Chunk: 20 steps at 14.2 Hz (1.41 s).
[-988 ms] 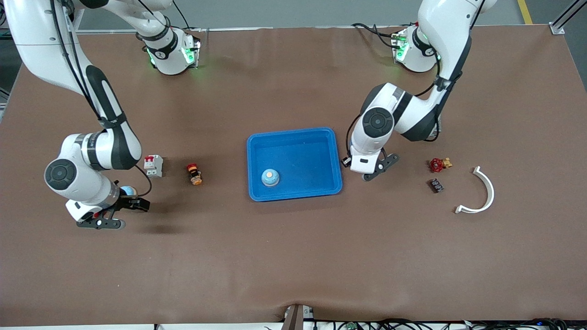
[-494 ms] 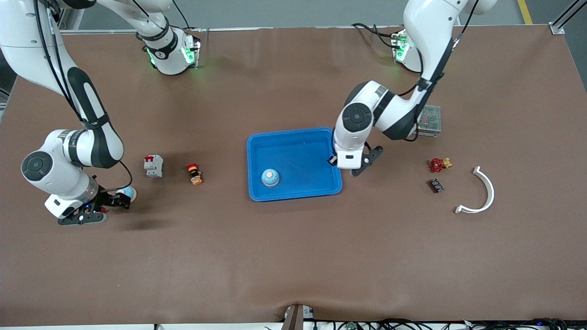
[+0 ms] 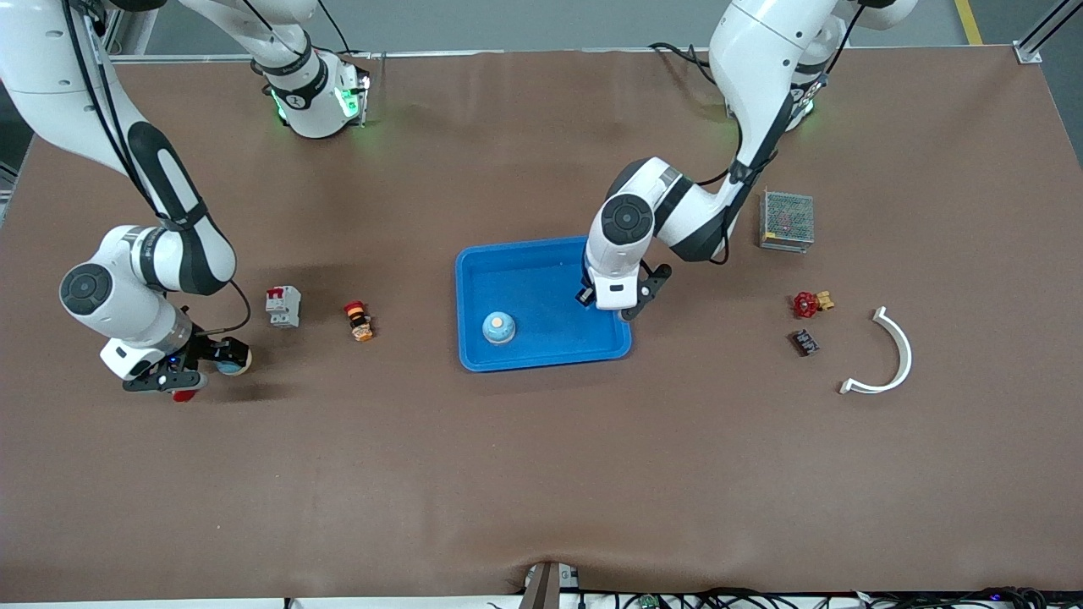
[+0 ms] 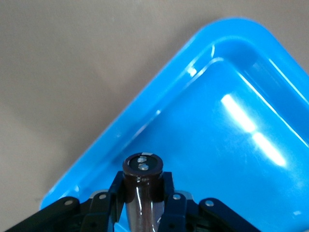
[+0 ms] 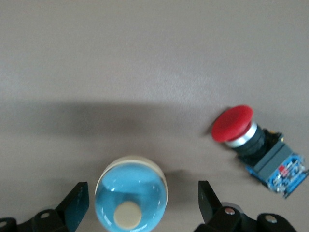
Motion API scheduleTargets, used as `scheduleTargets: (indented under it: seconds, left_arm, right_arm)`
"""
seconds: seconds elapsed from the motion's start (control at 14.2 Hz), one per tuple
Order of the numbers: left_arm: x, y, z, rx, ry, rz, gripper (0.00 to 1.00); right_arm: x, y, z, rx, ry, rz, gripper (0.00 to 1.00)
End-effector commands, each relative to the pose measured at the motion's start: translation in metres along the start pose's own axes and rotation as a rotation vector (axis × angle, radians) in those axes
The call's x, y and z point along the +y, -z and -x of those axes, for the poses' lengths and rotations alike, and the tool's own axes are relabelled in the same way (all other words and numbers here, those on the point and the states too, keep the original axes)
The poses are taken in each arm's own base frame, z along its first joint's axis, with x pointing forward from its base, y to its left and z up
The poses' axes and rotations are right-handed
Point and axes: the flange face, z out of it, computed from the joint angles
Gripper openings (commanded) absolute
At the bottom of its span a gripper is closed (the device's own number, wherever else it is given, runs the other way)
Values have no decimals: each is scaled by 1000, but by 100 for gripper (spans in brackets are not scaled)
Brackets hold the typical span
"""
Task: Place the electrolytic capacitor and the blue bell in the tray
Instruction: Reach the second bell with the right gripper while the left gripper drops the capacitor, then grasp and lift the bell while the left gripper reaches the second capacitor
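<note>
A: Status?

B: About half done, I'd say. At the right arm's end of the table, the right gripper (image 3: 203, 365) is down low with its jaws wide, straddling a loose bell (image 3: 230, 359) that sits on the table. It isn't gripping. In the wrist view the fingers (image 5: 76, 209) are clear of the bell on both sides. A red pushbutton (image 5: 241, 129) lies near it.

A: Is that the task bell?

B: Probably not. A tray bell (image 3: 499, 327) stands upright in the tray (image 3: 541, 247), close to the rim nearer the front camera. So the bell part looks done.

A: What's between the two bells?

B: A breaker (image 3: 283, 306) and an orange switch (image 3: 359, 321), both on the table and not task parts.

A: And the capacitor?

B: The capacitor (image 4: 142, 166) is clamped between the left gripper's (image 4: 142, 205) fingers, terminal end toward the wrist camera. It's over the tray, just inside the rim at the left arm's end. It isn't set down yet.

A: What's left?

B: Lower it, open the jaws and pull clear. The drop should be safe because the tray bell is well apart from that spot.

A: Anything else out there?

B: A mesh box (image 3: 787, 220), a red valve (image 3: 805, 304), a dark module (image 3: 805, 342) and a white arc (image 3: 898, 355). All are well apart from the tray.
</note>
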Motion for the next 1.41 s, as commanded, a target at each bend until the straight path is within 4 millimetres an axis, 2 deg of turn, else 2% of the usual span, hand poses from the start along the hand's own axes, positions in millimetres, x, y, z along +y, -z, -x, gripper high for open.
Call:
scheduleTargets:
  seconds: [0.0, 0.28, 0.49, 0.56, 0.63, 0.71, 0.85, 1.06, 1.13, 1.2, 1.27, 1.34]
  left_arm:
    - [7, -5, 7, -32, 34, 31, 0]
    - [11, -26, 10, -39, 37, 24, 0]
    - [17, -32, 9, -42, 41, 26, 0]
    - [18, -33, 9, -44, 42, 26, 9]
    - [19, -33, 8, -43, 43, 28, 45]
    - [20, -31, 8, -43, 44, 32, 73]
    - [25, -22, 8, -43, 57, 49, 100]
    - [31, 0, 3, -40, 62, 75, 100]
    - [32, 13, 2, -39, 61, 84, 100]
    - [33, 28, -2, -33, 60, 82, 100]
    - [36, 45, -6, -29, 57, 80, 100]
    - [38, 61, -14, -29, 60, 66, 100]
  right_arm:
    - [-3, 11, 15, 0, -20, -9, 100]
    - [-3, 8, 16, 4, -23, -9, 100]
    - [-7, 6, 17, 17, -57, -9, 100]
    - [-7, 6, 17, 17, -70, -10, 100]
    - [-8, 5, 16, 17, -75, -10, 100]
    - [-8, 6, 16, 20, -77, -9, 100]
    - [-9, 6, 15, 20, -75, -9, 100]
    - [-8, 5, 15, 20, -77, -10, 100]
    - [-7, 5, 15, 25, -78, -9, 100]
    - [-7, 4, 15, 29, -78, -9, 86]
    - [-7, 5, 15, 31, -81, -8, 37]
    - [-7, 5, 15, 31, -100, -9, 0]
